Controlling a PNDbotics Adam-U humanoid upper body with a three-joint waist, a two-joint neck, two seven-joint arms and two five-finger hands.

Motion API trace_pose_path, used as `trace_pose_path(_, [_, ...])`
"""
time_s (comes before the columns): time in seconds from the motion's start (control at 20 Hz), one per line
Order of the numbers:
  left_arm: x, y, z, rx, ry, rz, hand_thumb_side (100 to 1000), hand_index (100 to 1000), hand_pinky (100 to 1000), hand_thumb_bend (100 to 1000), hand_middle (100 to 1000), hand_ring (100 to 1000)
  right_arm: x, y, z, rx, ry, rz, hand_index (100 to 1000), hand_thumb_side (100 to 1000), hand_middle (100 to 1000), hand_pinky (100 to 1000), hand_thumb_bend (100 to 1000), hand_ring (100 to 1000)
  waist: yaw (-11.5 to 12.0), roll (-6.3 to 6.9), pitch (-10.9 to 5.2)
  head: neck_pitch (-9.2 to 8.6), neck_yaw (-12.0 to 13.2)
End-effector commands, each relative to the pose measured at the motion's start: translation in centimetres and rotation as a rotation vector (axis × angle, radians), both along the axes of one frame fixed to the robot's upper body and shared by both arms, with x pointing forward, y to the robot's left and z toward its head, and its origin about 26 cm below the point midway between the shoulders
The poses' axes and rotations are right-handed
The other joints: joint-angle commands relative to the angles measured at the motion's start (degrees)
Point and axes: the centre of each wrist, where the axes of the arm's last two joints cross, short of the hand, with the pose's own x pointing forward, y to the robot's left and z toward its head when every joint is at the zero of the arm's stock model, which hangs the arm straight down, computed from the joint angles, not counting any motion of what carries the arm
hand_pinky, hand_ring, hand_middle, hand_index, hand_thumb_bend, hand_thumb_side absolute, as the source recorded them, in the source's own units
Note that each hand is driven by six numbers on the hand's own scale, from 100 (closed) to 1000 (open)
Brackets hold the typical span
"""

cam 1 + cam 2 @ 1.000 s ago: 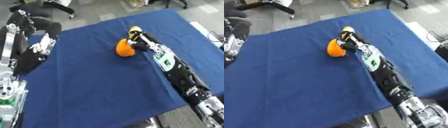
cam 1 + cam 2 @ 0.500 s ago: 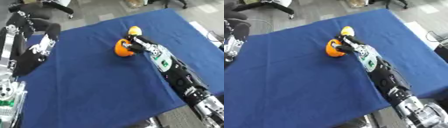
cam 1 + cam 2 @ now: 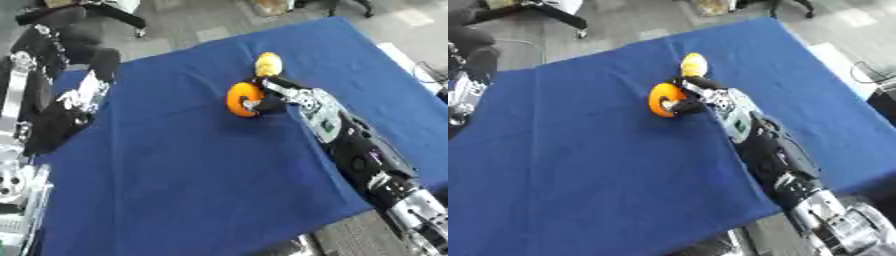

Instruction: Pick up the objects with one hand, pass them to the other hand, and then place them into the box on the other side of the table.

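Orange fruit (image 3: 241, 99) sits near the middle of the blue tablecloth (image 3: 192, 170), and the right hand (image 3: 273, 98) is at it, fingers curled round its right side with a thumb or fingertip low against its front. It looks like a closing grasp, though I cannot tell for sure whether the fruit is lifted or resting on the cloth. Just beyond the hand, touching or nearly touching its back, lies a yellow fruit (image 3: 268, 63), round in shape, not yet handled.

From the hand the right arm (image 3: 763, 145) runs back toward the lower right corner, across the cloth. The left hand (image 3: 80, 95) is far off at the left edge, raised near the table's border; whether its fingers are open or curled I cannot tell. No box shows in either view, so its place must be taken as beyond the left side.

The step in hand is the pick-up, the first of three. Next, the right hand needs to raise the orange fruit clear of the cloth without knocking the yellow fruit, then carry it leftward to meet the left hand for the pass. A round fruit may roll in the fingers, so the hand-over calls for the left hand to close before the right lets go.
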Motion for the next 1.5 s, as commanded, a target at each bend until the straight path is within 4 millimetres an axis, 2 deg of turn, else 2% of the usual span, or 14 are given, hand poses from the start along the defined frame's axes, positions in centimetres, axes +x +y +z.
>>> trace_pose_path(0.05, [-0.3,-0.2,0.6,-0.007,-0.023,-0.009,608,854,706,457,606,629,0.1,-0.2,0.3,-0.048,0.009,0.005,880,100,553,808,100,702,0.1,0.08,0.22,-0.15,-0.1])
trace_pose_path(0.25, [-0.3,-0.1,0.5,-0.008,-0.019,-0.007,610,854,706,454,601,625,0.1,-0.6,1.0,-0.038,-0.052,-0.028,711,100,335,750,100,566,0.0,0.01,0.18,-0.15,0.0])
trace_pose_path(0.4, [-0.3,-0.1,0.5,-0.010,-0.018,-0.006,611,854,705,451,598,622,0.1,-0.9,2.0,-0.022,-0.124,-0.068,388,100,100,691,100,471,-0.1,0.01,0.16,-0.15,0.0])
trace_pose_path(0.6, [-0.3,-0.1,0.5,-0.012,-0.018,-0.006,612,854,706,448,596,620,-0.1,-1.2,3.4,0.042,-0.217,-0.115,168,155,100,596,100,341,-0.2,0.07,0.15,-0.15,0.0])
trace_pose_path(0.65, [-0.3,-0.1,0.5,-0.013,-0.018,-0.006,618,854,706,434,596,619,-0.1,-1.3,3.8,0.063,-0.241,-0.127,154,100,100,582,100,324,-0.3,0.07,0.15,-0.15,0.1])
trace_pose_path(0.9, [-0.3,0.2,0.3,-0.024,-0.007,0.017,625,854,702,419,594,615,-0.8,-1.5,6.3,0.184,-0.371,-0.167,114,100,100,517,100,265,-0.4,0.03,0.09,-0.15,0.3])
trace_pose_path(0.95, [-0.3,0.2,0.3,-0.027,-0.002,0.024,594,853,698,359,592,612,-0.9,-1.4,6.7,0.205,-0.396,-0.170,113,253,100,512,100,262,-0.5,0.02,0.09,-0.15,0.4])
trace_pose_path(1.0, [-0.3,0.3,0.2,-0.033,0.008,0.034,634,851,693,385,593,608,-1.1,-1.3,7.2,0.227,-0.420,-0.171,112,100,100,508,100,261,-0.5,0.02,0.09,-0.15,0.5])
trace_pose_path(1.2, [0.3,0.0,-1.2,-0.056,0.084,0.059,657,851,688,328,596,605,-2.1,-0.6,8.8,0.331,-0.513,-0.176,111,100,100,501,100,260,-0.6,-0.02,0.08,-0.15,1.2])
trace_pose_path(1.25, [0.6,-0.1,-1.7,-0.061,0.106,0.066,659,851,688,317,596,604,-2.4,-0.4,9.1,0.361,-0.532,-0.176,111,247,100,499,100,260,-0.6,-0.07,0.07,-0.15,1.3])
trace_pose_path(1.3, [0.8,-0.2,-2.3,-0.068,0.128,0.077,658,851,686,295,598,603,-2.7,-0.1,9.4,0.389,-0.550,-0.176,111,100,100,498,100,260,-0.7,-0.13,0.07,-0.15,1.5])
trace_pose_path(1.4, [1.4,-0.5,-3.3,-0.069,0.160,0.099,641,853,689,272,609,606,-3.2,0.5,10.0,0.448,-0.584,-0.173,111,100,100,493,100,260,-0.7,-0.19,0.04,-0.15,1.8])
trace_pose_path(1.45, [1.6,-0.8,-3.8,-0.062,0.169,0.102,527,854,690,377,614,609,-3.4,0.9,10.3,0.480,-0.601,-0.167,111,217,100,493,100,262,-0.7,-0.22,0.03,-0.15,2.0])
trace_pose_path(1.5, [1.7,-1.2,-4.3,-0.052,0.175,0.097,624,854,691,282,618,610,-3.7,1.4,10.6,0.511,-0.616,-0.159,112,111,100,492,100,263,-0.7,-0.26,0.04,-0.15,2.2])
